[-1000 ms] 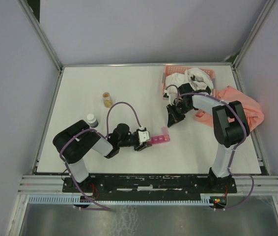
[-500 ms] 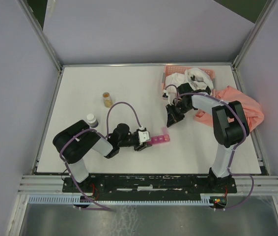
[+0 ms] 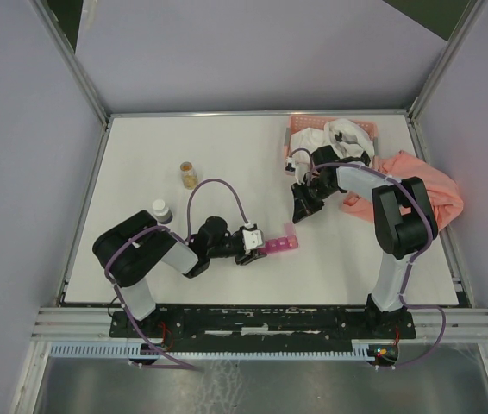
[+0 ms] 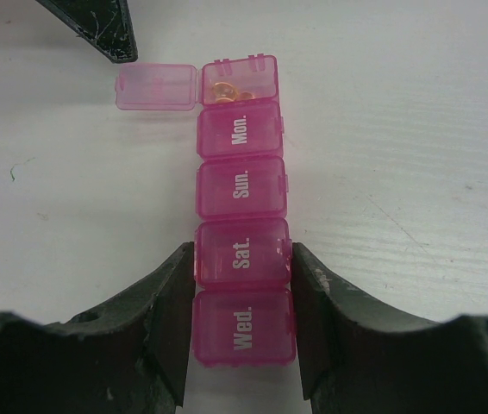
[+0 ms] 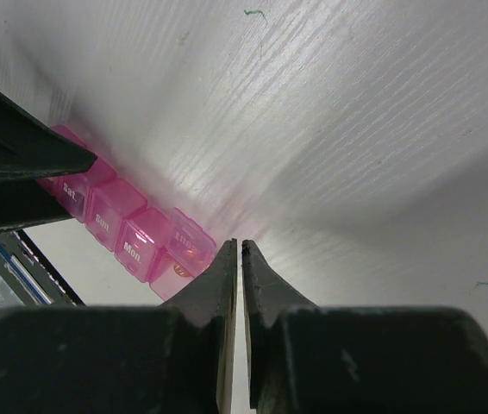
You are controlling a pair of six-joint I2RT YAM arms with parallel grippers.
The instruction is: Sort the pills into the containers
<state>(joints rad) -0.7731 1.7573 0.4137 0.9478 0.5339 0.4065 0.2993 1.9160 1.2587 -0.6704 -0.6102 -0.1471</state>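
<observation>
The containers (image 4: pixel 240 190) are a magenta strip of lidded compartments lying on the white table, also seen as the strip (image 3: pixel 280 245) in the top view. My left gripper (image 4: pixel 242 255) is shut on its near end, the jaws pressing the sides of the "Sat." and "Wed." boxes. The far end box has its lid (image 4: pixel 156 86) flipped open, and orange pills (image 4: pixel 225 90) lie inside. My right gripper (image 5: pixel 238 247) is shut with nothing in it, hovering just beyond the open end of the strip (image 5: pixel 132 228); in the top view this gripper (image 3: pixel 300 211) sits up and right of the strip.
A small amber bottle (image 3: pixel 190 174) and a white-capped bottle (image 3: pixel 161 210) stand at the left. A salmon lattice basket (image 3: pixel 300 126) with white items sits at the back right, beside a pink-orange cloth (image 3: pixel 425 185).
</observation>
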